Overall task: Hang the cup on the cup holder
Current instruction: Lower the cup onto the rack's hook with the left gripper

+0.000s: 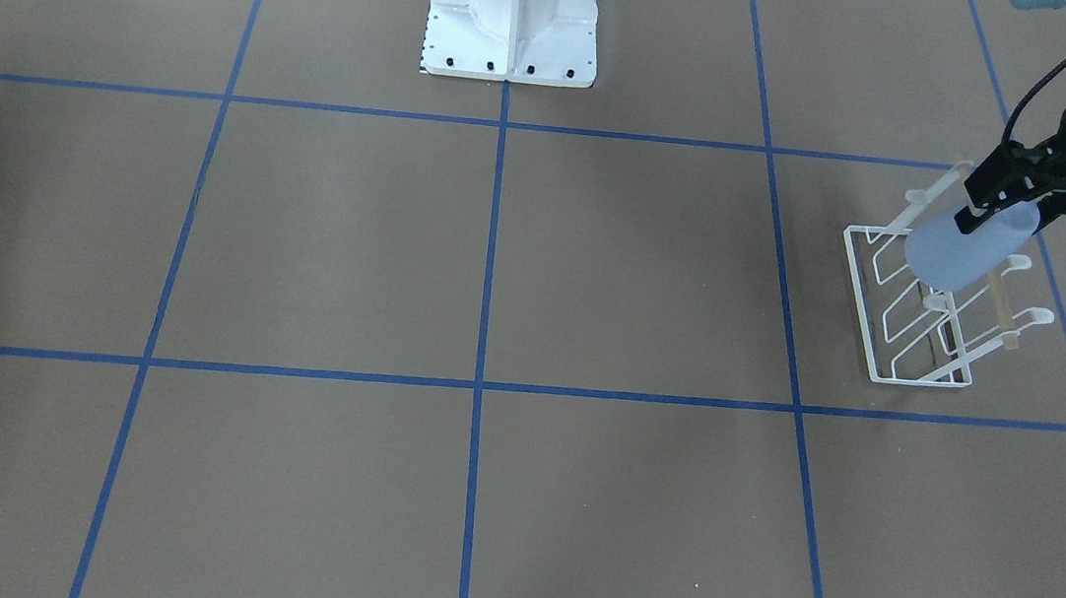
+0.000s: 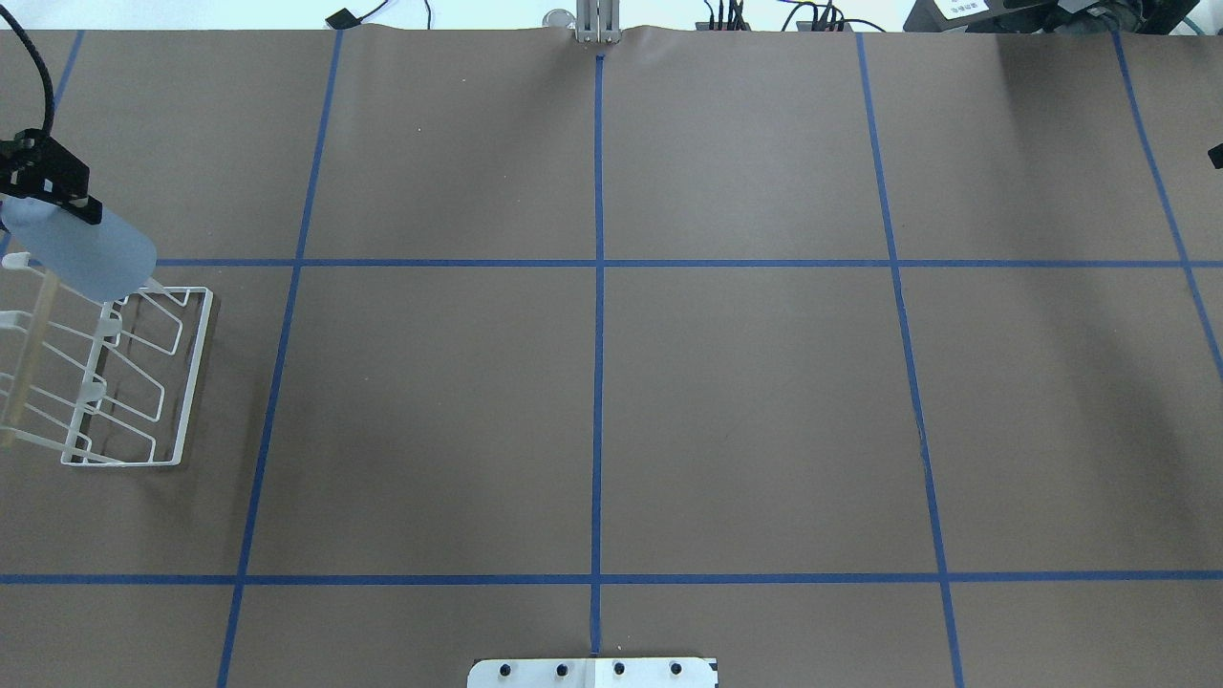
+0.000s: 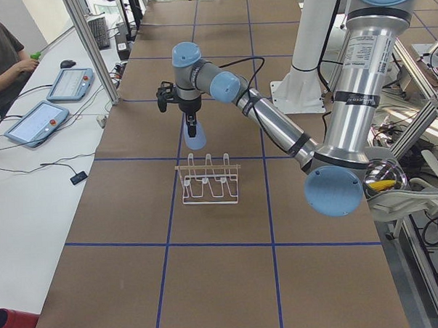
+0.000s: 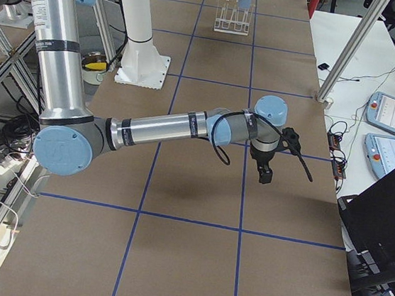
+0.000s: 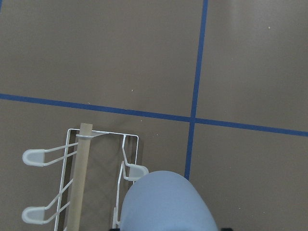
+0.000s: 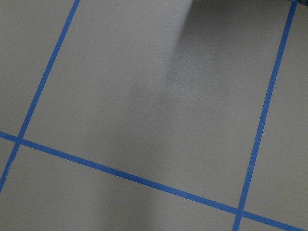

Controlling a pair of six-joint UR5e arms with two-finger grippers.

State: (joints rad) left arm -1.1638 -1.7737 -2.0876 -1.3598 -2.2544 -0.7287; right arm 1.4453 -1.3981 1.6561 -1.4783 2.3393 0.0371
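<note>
My left gripper (image 1: 976,209) is shut on the closed end of the light-blue cup (image 1: 966,249) and holds it tilted in the air over the far end of the cup holder (image 1: 902,323). The holder is a white wire rack with slanted prongs and a tan wooden rod (image 5: 78,185). In the overhead view the cup (image 2: 94,250) hangs over the rack's (image 2: 134,377) top corner, just below the gripper (image 2: 53,191). The left wrist view shows the cup (image 5: 166,204) over a rounded prong tip (image 5: 137,172). My right gripper (image 4: 264,174) shows only in the exterior right view; it is open.
The brown table (image 2: 745,401) carries a grid of blue tape lines. The robot's white base (image 1: 513,15) stands at mid-table. The rack sits near the table's edge on the robot's left. An operator (image 3: 3,53) sits at a side desk with tablets.
</note>
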